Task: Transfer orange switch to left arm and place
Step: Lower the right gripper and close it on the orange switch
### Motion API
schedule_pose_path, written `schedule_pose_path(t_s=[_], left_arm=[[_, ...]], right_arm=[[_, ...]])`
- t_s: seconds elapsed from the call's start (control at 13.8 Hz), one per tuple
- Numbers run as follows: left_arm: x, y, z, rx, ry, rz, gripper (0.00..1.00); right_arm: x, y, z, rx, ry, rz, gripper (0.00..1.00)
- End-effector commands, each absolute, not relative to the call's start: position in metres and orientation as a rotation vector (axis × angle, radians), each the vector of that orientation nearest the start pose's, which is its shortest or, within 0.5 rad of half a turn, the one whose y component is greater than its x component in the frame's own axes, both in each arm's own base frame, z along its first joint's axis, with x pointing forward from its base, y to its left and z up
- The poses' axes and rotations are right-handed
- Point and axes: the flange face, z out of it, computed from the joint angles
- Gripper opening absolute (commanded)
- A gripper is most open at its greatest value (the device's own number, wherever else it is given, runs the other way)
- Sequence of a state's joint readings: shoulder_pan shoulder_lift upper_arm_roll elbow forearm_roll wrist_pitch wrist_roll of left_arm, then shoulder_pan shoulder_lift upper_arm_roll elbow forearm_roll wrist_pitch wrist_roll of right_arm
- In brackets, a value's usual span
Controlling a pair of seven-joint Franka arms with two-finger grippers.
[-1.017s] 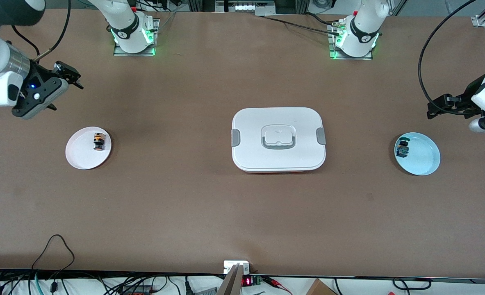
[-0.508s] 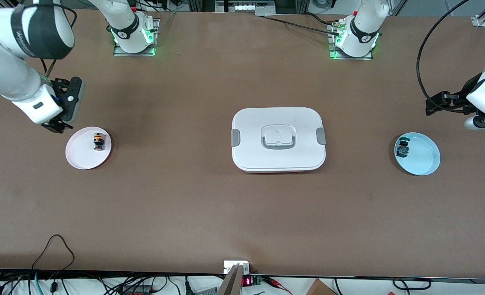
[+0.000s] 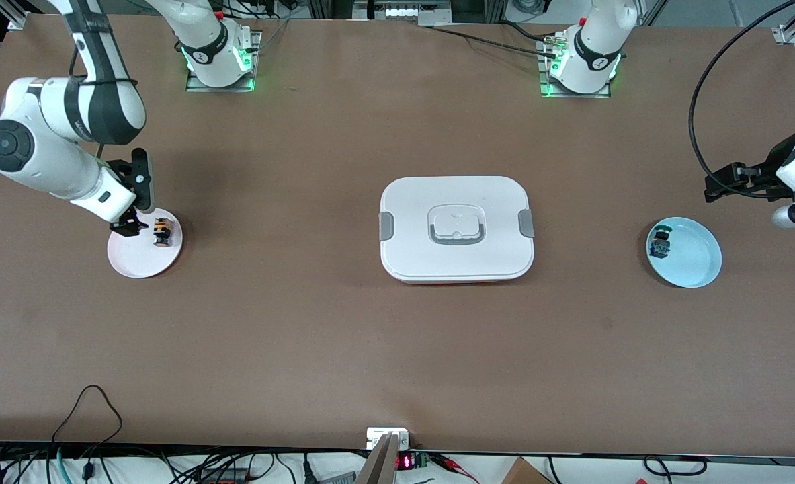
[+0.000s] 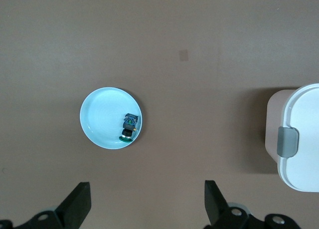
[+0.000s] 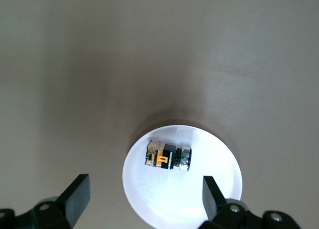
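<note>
Orange marks the thing I want: the orange switch [image 3: 162, 232] lies on its side on the white plate [image 3: 135, 262], at the right arm's end of the table. It sits near the plate's rim, on the part that is farther from the front camera.

I have the right gripper [image 3: 130, 225] over that plate, just beside the switch and toward the 9 o'clock side of it in the front view. In the right wrist view its fingers [image 5: 77, 194] are spread wide with nothing between them, and the switch [image 5: 168, 156] lies in line with the gap.

The left gripper [image 3: 723, 185] waits over bare table near the blue plate [image 3: 696, 269], at about 1 o'clock from it in the front view. Its fingers [image 4: 79, 204] are wide apart too and hold nothing. A small blue-green part [image 3: 659, 245] lies on that plate. I leave that one alone.

The white box [image 3: 456, 228] sits in the middle of the table, between the two plates.

I think the switch is very light and hard, not squishy. It looks round at one end, so it may roll or slip away on the smooth plate. I would pinch it across the middle, on the black body next to the orange band, and squeeze gently. Later the other arm needs room to grab it, so one end should stick out.
</note>
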State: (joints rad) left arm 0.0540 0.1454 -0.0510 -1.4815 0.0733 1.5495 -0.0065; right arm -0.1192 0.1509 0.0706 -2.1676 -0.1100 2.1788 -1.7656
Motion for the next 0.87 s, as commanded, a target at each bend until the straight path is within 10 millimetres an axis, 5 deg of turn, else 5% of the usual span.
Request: schedule_pose_path(t_s=[0.0, 0.36, 0.8], left_arm=[[0.599, 0.011, 0.588, -3.048, -0.013, 0.122, 1.00], [0.599, 0.013, 0.588, -3.048, -0.020, 0.120, 1.00], [0.599, 0.014, 0.588, -3.048, -0.023, 0.120, 1.00]], right_arm=[[0.542, -0.056, 0.282, 1.921, 2.566, -0.208, 1.00], [0.533, -0.070, 0.245, 2.004, 2.546, -0.170, 1.00], [0.523, -0.077, 0.228, 2.050, 2.481, -0.117, 1.00]])
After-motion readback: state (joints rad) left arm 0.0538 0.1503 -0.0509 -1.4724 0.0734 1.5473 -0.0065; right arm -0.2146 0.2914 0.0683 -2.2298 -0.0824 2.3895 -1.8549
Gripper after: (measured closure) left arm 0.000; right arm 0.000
